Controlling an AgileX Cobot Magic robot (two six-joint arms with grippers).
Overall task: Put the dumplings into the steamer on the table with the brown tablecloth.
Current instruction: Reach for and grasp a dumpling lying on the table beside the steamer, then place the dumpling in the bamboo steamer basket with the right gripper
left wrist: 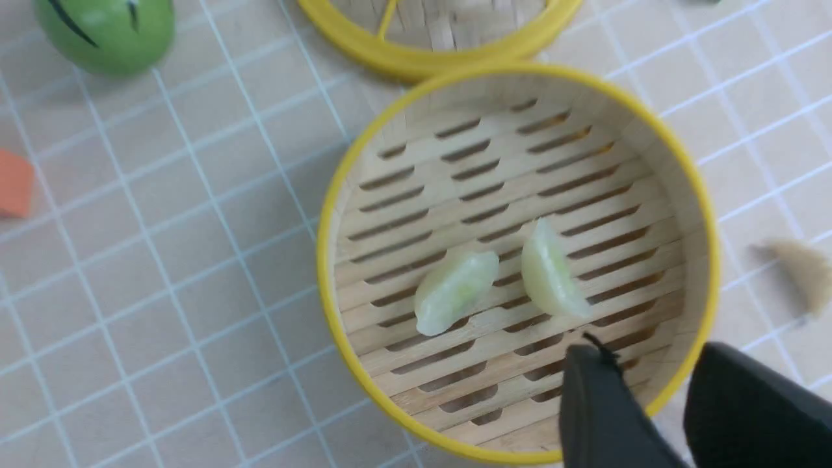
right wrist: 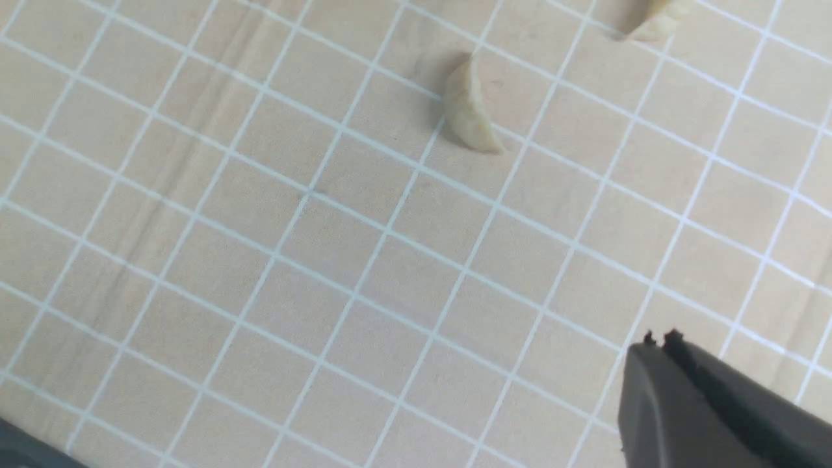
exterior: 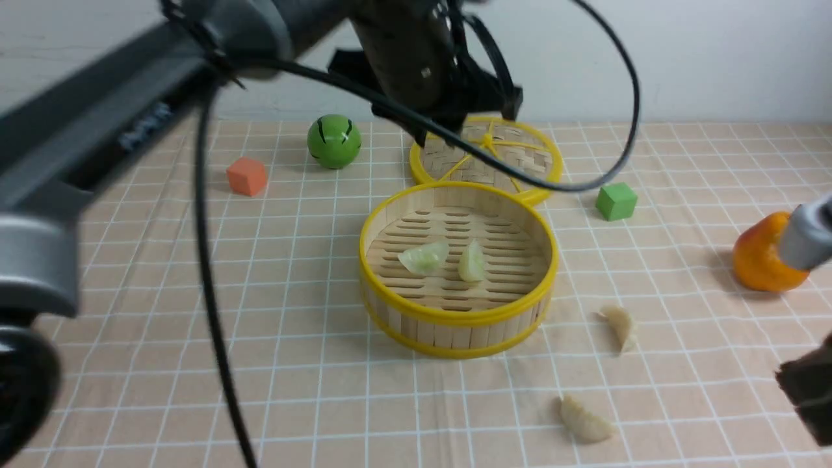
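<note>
The steamer (exterior: 455, 335) stands mid-table on the brown tablecloth (exterior: 162, 325). Two pale green dumplings (exterior: 424, 257) (exterior: 472, 261) lie on its slatted floor; in the left wrist view they show (left wrist: 455, 292) (left wrist: 549, 273) inside the rim (left wrist: 322, 260). Two beige dumplings (exterior: 621, 325) (exterior: 585, 421) lie on the cloth to the steamer's right; the right wrist view shows one (right wrist: 469, 110) and part of the other (right wrist: 660, 19). My left gripper (left wrist: 650, 354) is open and empty, held above the steamer's edge. My right gripper (right wrist: 660, 341) is shut and empty, above bare cloth near the beige dumplings; it shows at the front view's right edge (exterior: 806, 390).
The flat woven lid (exterior: 513, 156) lies just behind the steamer, touching it. A green ball (exterior: 333, 140) and an orange cube (exterior: 247, 175) sit at the back left. A green cube (exterior: 615, 201) and an orange fruit (exterior: 764, 257) sit on the right.
</note>
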